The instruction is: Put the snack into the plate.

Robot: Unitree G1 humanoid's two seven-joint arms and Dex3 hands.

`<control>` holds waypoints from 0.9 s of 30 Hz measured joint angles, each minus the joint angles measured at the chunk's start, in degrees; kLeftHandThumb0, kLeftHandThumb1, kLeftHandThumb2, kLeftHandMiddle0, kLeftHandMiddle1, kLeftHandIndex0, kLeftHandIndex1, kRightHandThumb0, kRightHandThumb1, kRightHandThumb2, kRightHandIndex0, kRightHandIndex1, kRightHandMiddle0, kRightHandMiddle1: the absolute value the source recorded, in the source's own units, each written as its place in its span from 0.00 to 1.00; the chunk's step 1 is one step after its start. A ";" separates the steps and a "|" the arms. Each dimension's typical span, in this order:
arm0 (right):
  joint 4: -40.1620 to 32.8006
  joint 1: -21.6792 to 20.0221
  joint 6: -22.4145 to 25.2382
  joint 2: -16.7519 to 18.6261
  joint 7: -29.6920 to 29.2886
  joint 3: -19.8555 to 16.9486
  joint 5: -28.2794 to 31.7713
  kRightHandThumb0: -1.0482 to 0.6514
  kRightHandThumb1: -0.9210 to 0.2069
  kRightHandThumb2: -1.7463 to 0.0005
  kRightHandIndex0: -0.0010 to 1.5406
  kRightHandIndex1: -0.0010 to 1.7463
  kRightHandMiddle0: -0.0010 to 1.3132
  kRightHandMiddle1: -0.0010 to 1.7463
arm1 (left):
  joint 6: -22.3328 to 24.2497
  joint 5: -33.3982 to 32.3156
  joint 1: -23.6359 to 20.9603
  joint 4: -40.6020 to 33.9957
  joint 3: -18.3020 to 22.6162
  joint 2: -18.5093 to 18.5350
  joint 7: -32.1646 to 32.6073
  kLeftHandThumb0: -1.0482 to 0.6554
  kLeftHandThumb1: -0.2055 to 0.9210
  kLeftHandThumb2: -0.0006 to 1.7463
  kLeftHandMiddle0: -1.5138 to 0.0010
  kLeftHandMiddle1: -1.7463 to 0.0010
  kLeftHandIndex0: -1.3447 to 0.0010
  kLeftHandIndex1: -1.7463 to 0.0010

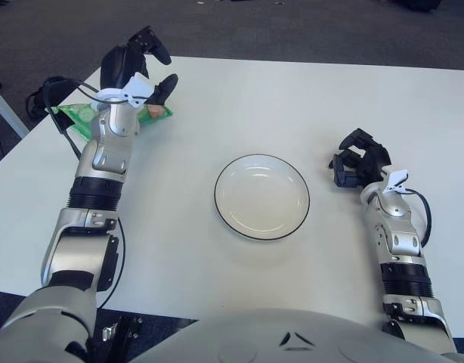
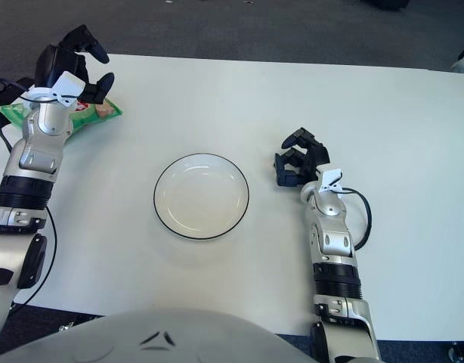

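An office or lab: white table on dark grey carpet.

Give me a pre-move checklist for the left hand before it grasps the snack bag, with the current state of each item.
1. Snack bag located: ok, it lies on the table near the far left corner, mostly hidden by the left arm.
2. Left hand over the bag: ok, it shows above the bag's far end.
3. Left fingers open: ok, spread and holding nothing.
4. Contact with the bag: cannot tell.
5. Plate ready: ok, nothing in it, at the table's centre.
6. Right hand out of the path: ok, it shows right of the plate.
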 measured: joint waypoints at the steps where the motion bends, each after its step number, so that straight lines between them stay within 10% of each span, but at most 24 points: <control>1: 0.08 -0.03 -0.11 -0.01 0.12 -0.01 0.02 0.61 0.73 0.16 0.59 0.82 0.43 1.00 | -0.47 0.19 -0.49 1.26 -0.20 0.31 0.03 0.38 0.75 0.50 0.53 0.11 0.71 0.02; 4: 0.49 -0.25 -0.39 -0.03 0.57 -0.13 0.29 0.61 0.73 0.16 0.58 0.83 0.43 1.00 | -1.27 1.44 -1.77 4.44 -0.78 1.73 0.03 0.40 0.93 0.33 0.77 0.27 0.79 0.03; 9: 1.09 -0.51 -0.72 -0.09 1.39 -0.50 0.57 0.61 0.73 0.15 0.57 0.86 0.42 1.00 | -1.04 4.34 -2.98 5.75 -2.70 4.87 -1.85 0.24 0.83 0.38 0.94 0.49 0.96 0.31; 27: 1.86 -0.58 -1.48 -0.81 2.28 -0.74 0.56 0.61 0.73 0.12 0.55 0.91 0.42 1.00 | 8.95 22.50 -13.80 31.03 -16.94 8.54 5.43 0.01 1.00 0.41 1.00 0.97 1.00 0.70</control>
